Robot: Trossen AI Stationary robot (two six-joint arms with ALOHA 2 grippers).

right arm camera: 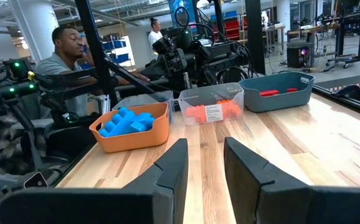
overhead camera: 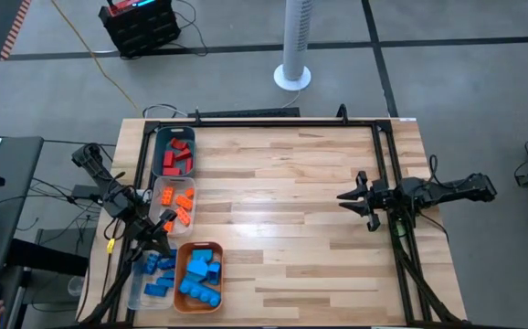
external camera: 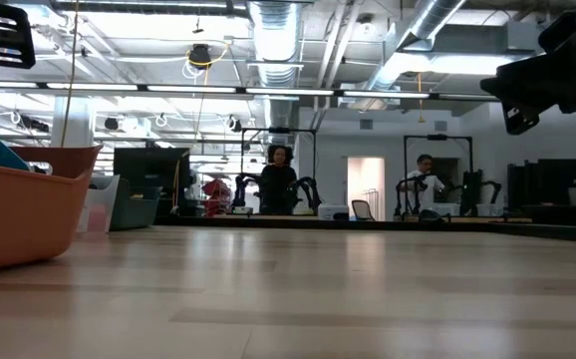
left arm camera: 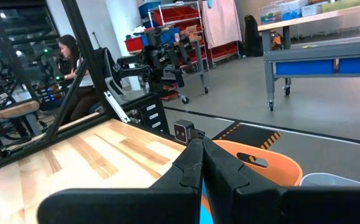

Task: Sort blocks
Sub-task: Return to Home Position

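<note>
The blocks lie sorted in four containers at the table's left. Red ones (overhead camera: pixel 177 157) fill a teal bin, orange ones (overhead camera: pixel 180 206) a clear bin, darker blue ones (overhead camera: pixel 157 272) another clear bin, and light blue ones (overhead camera: pixel 200 274) the orange tray. My left gripper (overhead camera: pixel 167 220) hovers shut above the gap between the orange-block bin and the tray (left arm camera: pixel 273 163), its fingertips (left arm camera: pixel 202 155) closed on nothing I can see. My right gripper (overhead camera: pixel 355 197) hangs open over bare wood right of centre, far from the bins, its fingers (right arm camera: pixel 167 168) apart and empty.
The containers line the table's left side: teal bin (right arm camera: pixel 276 90), orange-block bin (right arm camera: pixel 210 106), tray (right arm camera: pixel 130 129). A black frame (overhead camera: pixel 273 122) runs along the far edge and both sides. Bare wood (overhead camera: pixel 282 228) spans the middle. People sit beyond the table (right arm camera: pixel 61 59).
</note>
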